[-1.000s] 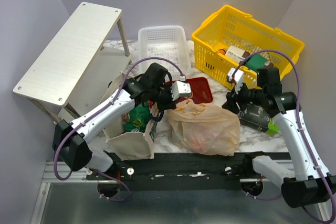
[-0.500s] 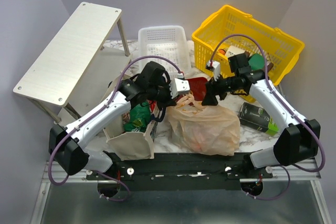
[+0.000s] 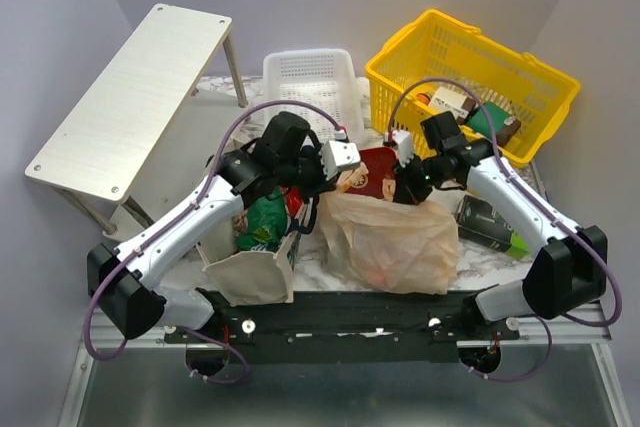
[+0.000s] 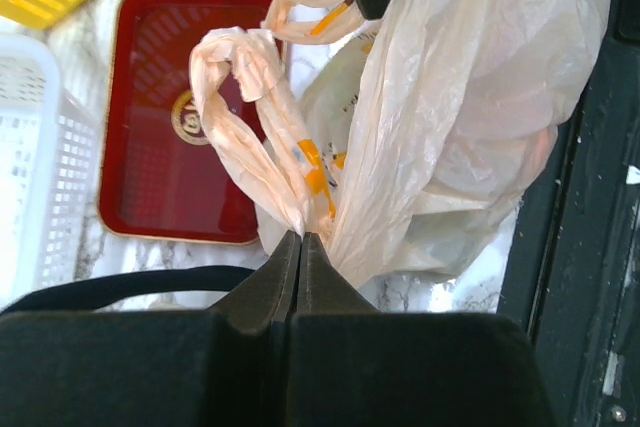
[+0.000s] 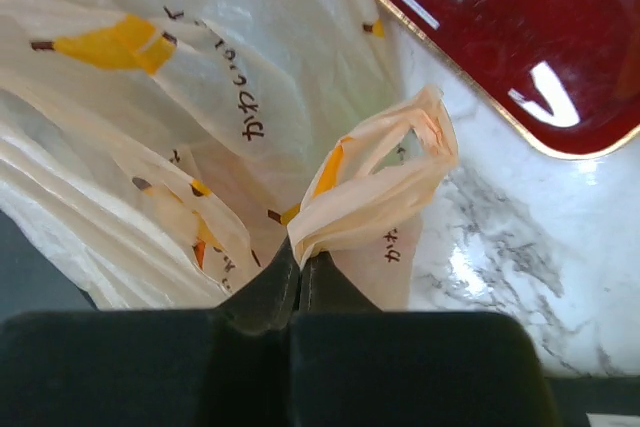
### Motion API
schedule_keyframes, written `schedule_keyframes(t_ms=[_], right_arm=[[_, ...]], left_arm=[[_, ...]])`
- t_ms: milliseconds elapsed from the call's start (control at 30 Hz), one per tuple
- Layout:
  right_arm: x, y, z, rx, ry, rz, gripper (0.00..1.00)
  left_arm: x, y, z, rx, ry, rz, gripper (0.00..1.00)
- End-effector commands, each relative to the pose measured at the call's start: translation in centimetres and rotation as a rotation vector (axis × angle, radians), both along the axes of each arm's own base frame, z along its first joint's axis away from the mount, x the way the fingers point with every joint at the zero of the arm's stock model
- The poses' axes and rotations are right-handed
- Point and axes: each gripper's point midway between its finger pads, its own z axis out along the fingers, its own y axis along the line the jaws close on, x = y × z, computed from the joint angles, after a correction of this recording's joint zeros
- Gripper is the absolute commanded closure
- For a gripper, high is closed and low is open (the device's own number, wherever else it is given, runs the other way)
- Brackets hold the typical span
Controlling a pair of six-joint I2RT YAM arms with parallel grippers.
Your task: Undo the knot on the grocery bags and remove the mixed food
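Top external: we see the plastic bag (image 3: 395, 242) sitting on the marble surface (image 5: 500, 277) at the near edge. The canvas tote (image 3: 245, 272) is on its left and the black-and-green box (image 3: 490, 225) on its right. Both arms reach in over the bag's top from opposite sides.

Left claw (image 4: 301, 239): clenched, pinching the base of the left handle loop (image 4: 250, 117), with film trapped right between the fingertips. Right claw (image 5: 300, 259): clenched too, nipping the base of the right handle loop (image 5: 385, 182). The bag's top is pulled up and stretched between the two claws. Whether the top is tied anywhere between the loops, we cannot tell from these views.

Bag film is translucent peach-cream with orange fruit print and dark lettering. Something orange shows faintly through the lower front in the overhead view; too blurred to name.

Red tray (image 3: 378, 172) lies flat on the surface just behind the bag, between the two claws. The canvas tote stands open-topped with a green snack bag (image 3: 262, 222) inside it, under the left forearm. Behind we have the white basket (image 3: 312, 82) and the yellow basket (image 3: 440, 19), which holds a white box (image 3: 450, 102) and a green box (image 3: 490, 119). White shelf (image 3: 130, 87) at far left.
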Motion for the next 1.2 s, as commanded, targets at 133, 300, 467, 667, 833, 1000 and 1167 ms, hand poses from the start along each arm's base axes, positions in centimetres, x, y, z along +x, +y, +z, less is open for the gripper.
schedule_keyframes(t_ms=[133, 300, 467, 667, 833, 1000, 1167], right_arm=[[5.2, -1.6, 19.3, 0.050, -0.614, -0.088, 1.00], [1.3, -4.2, 24.8, 0.117, -0.806, -0.195, 1.00], [-1.3, -7.9, 21.7, 0.050, -0.884, -0.320, 1.00], [-1.8, -10.9, 14.2, -0.096, -0.785, -0.443, 1.00], [-2.0, -11.8, 11.0, -0.155, -0.754, -0.454, 0.96], [-1.6, -11.8, 16.6, -0.129, -0.868, -0.439, 0.36], [-1.7, -10.1, 23.2, -0.048, -1.000, -0.322, 0.27]], left_arm=[[3.1, -0.7, 13.0, -0.204, -0.209, 0.125, 1.00], [0.7, 0.1, 19.3, -0.367, -0.269, 0.111, 1.00], [-2.8, 0.5, 16.5, -0.359, -0.122, 0.037, 1.00], [-4.6, -0.5, 11.2, -0.320, 0.083, -0.013, 1.00], [-4.5, 0.2, 7.3, -0.223, 0.122, 0.008, 0.73], [-1.9, 0.9, 12.9, -0.271, -0.037, 0.118, 0.02], [0.9, -0.6, 18.5, -0.336, -0.162, 0.123, 0.02]])
